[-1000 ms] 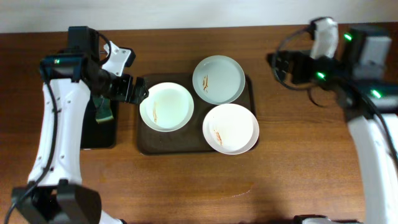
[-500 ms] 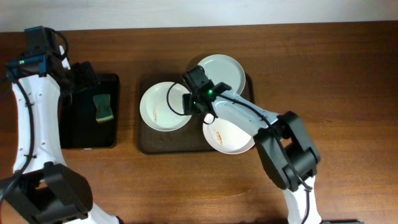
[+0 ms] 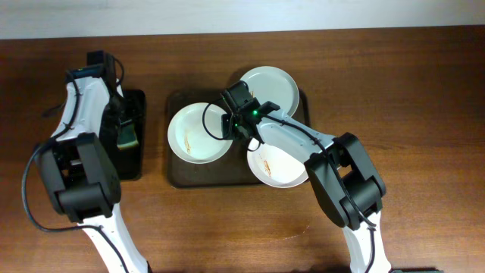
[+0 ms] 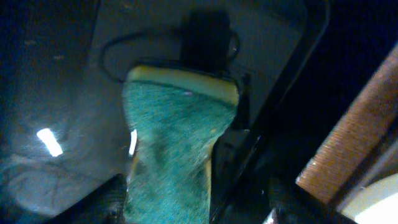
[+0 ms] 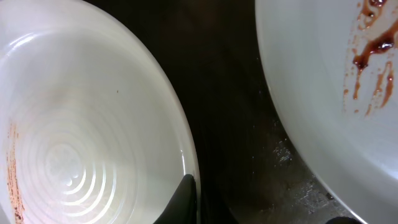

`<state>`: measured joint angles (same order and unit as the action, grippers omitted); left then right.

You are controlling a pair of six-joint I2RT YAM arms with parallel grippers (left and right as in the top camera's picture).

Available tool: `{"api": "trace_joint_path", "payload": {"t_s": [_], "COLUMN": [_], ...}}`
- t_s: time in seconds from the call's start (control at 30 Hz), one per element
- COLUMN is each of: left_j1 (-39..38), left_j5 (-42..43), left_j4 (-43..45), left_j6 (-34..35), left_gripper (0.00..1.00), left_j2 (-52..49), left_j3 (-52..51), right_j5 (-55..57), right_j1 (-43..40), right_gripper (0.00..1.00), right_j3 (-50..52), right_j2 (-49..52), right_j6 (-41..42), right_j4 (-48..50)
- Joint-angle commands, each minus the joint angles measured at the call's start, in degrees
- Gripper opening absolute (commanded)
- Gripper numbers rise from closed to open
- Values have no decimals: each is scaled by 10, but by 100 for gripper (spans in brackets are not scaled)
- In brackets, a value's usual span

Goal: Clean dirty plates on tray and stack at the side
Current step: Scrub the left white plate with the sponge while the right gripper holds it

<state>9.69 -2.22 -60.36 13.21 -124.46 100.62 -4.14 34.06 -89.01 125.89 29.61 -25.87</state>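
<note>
When the overhead view is read with 12 o'clock at the far table edge, the tray lies at table centre and carries all three plates. The 9 o'clock plate sits at the tray's 9 o'clock side and shows a short orange-brown smear left of its centre. The 1 o'clock plate, faintly bluish, occupies the 1 o'clock corner; the right arm crosses its near rim. The 4 o'clock plate occupies the 4 o'clock corner, carries a smear, and is partly covered by the same arm.

The right gripper is positioned at the 3 o'clock rim of the 9 o'clock plate. In the right wrist view its jaws stand closed on that rim. One fingertip sits just inside that rim. The other sits just outside it, over the dark tray floor. The rim runs between them.

The black tray lies at 9 o'clock from the tray, apart from it. A green sponge with a yellow backing lies flat on it. The left gripper hangs directly over the sponge. Its two blurred fingers appear at the lower edge of the left wrist view, spread apart on either side of the sponge, closing but gripping nothing yet.
</note>
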Motion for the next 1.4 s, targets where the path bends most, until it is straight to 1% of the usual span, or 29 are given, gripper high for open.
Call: {"api": "trace_joint_path", "payload": {"t_s": [0.0,0.07,0.17,0.2,0.23,0.27,0.3,0.37,0.4,0.43,0.47,0.5,0.6,0.63,0.67,0.77,0.87,0.9,0.93,0.97,1.0,1.07,1.13,1.23,1.3,1.33,1.37], "left_j1": [-17,-17,-16,-16,-16,-16,-16,-16,-16,-16,-16,-17,-17,-18,-18,-18,-30,-44,-54,-75,-93,-130,-157,-174,-174,-174,-175], "left_j5": [-20,-50,-67,-69,-69,-69,-68,-68,-68,-68,-65,-57,-57,-56,-56,-56,-45,17,47,95,118,119,119,118,93,88,90], "left_j4": [11,14,14,14,14,14,14,12,12,12,8,-14,-97,-112,-138,-177,-182,-178,-170,-147,-130,-83,-45,23,72,66,41], "left_j6": [1,26,27,26,26,26,26,26,26,26,14,-13,-43,-55,-78,-98,-105,-121,-120,-120,-111,-66,-29,1,23,22,22], "left_gripper": [56,56,55,53,42,28,23,21,10,1,1,1,1,1,1,1,1,1,1,1,1,1,1,1,1,1,1], "left_j2": [-31,-41,-42,-42,-43,-45,-52,-72,-72,-72,-72,-69,-27,-12,16,32,32,32,32,32,30,28,26,26,26,26,26], "left_j3": [6,6,6,6,6,6,6,6,6,6,6,18,101,122,144,143,144,143,141,136,128,84,17,-73,-134,-145,-146], "right_j5": [-3,-1,3,3,3,3,3,3,3,3,3,3,3,3,3,3,-1,-6,-15,-30,-32,-38,-45,-45,-45,-45,-45], "right_j1": [1,1,1,1,1,1,1,1,1,1,1,1,1,1,1,0,0,0,0,-1,-1,-1,-1,-1,-1,-1,-1], "right_gripper": [4,4,4,4,4,4,4,4,4,4,4,4,4,4,4,4,4,4,4,4,4,4,4,4,4,4,5], "right_j3": [-2,-2,-2,-2,-2,-2,-2,-2,-2,-2,-2,-2,-2,-2,-2,-2,-2,-2,-2,-2,-2,-2,-2,-2,-2,-2,-2], "right_j2": [18,18,18,18,18,18,18,18,18,18,18,18,18,18,18,18,18,18,18,18,18,18,18,18,18,18,18], "right_j6": [-7,-7,-6,-6,-6,-6,-6,-6,-6,-6,-6,-6,-6,-6,-6,-6,-6,-6,-6,-6,-7,-7,-8,-8,-8,-8,-8], "right_j4": [-8,-9,-9,-9,-9,-9,-9,-9,-9,-9,-9,-9,-9,-9,-9,-9,-9,-9,-9,-9,-9,-9,-9,-8,-9,-9,-9]}}
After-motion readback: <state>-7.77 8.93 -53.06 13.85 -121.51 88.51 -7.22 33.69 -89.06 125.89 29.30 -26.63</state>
